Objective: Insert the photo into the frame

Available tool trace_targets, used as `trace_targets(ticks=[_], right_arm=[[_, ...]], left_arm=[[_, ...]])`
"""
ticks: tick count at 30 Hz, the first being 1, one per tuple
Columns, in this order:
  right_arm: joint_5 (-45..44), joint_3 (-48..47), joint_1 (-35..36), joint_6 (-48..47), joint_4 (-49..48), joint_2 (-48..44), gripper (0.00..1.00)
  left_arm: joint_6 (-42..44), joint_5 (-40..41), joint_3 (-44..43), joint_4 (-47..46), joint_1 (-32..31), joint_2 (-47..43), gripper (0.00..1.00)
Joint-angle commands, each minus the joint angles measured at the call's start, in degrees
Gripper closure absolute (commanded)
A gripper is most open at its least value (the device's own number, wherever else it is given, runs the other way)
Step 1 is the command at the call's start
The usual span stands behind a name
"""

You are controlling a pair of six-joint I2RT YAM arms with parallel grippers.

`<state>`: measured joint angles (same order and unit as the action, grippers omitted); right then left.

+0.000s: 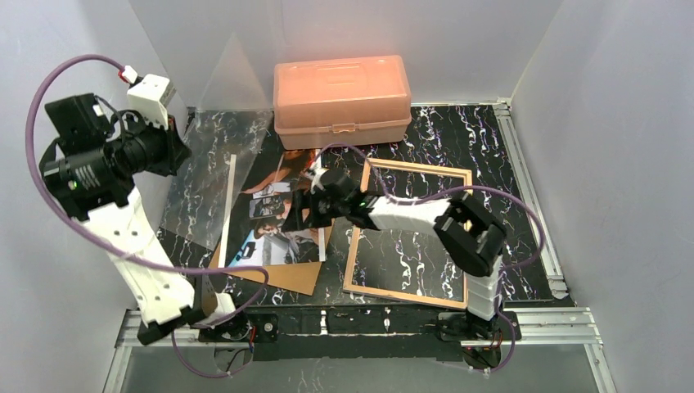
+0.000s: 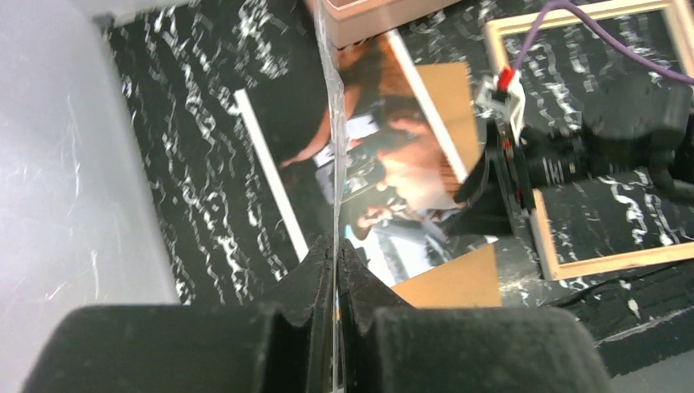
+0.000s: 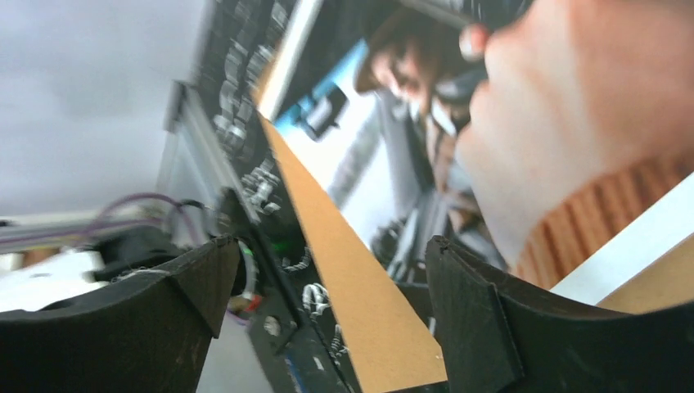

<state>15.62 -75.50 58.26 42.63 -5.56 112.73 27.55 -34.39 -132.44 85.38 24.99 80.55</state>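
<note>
The photo (image 1: 270, 241) lies flat, image side up, on the brown backing board (image 1: 290, 277), left of centre on the black marbled table (image 1: 507, 164). Its long axis runs roughly near to far, and its far end reaches toward the orange box (image 1: 342, 90).

The frame (image 1: 401, 295) lies flat just right of the photo, tan wood side up. Its long axis runs roughly near to far.

The right gripper (image 3: 331, 246) hovers low over the photo's right edge. Its fingers are spread wide with nothing held between them; the board's corner and the print show beneath the gap.

The left gripper (image 2: 335, 246) is raised at the table's left side. Its fingers are pinched together on the edge of a clear sheet (image 1: 217, 164), which stands tilted above the table
</note>
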Motion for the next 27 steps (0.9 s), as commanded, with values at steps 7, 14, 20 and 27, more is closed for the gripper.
trace_targets(ticks=[7,14,20,27], right_arm=[[15.2,14.5,-10.9,15.9,-48.8,-11.9,0.01],[23.2,12.8,-17.4,3.6,-31.1,-24.1,0.01],[17.1,-6.9,-17.0,-36.6,15.3,-35.4,0.01],[21.0,-20.0,-16.0,-53.8,22.9,-34.6,0.01]], left_arm=[[-3.0,-20.6,6.9,0.7,0.1,-7.5,1.0],[-0.8,-22.6,8.7,0.8,0.0,-7.4,1.0],[9.0,-21.5,15.4,2.4,-0.8,-10.0,1.0],[24.7,-22.5,24.6,6.0,-6.4,-17.3,1.0]])
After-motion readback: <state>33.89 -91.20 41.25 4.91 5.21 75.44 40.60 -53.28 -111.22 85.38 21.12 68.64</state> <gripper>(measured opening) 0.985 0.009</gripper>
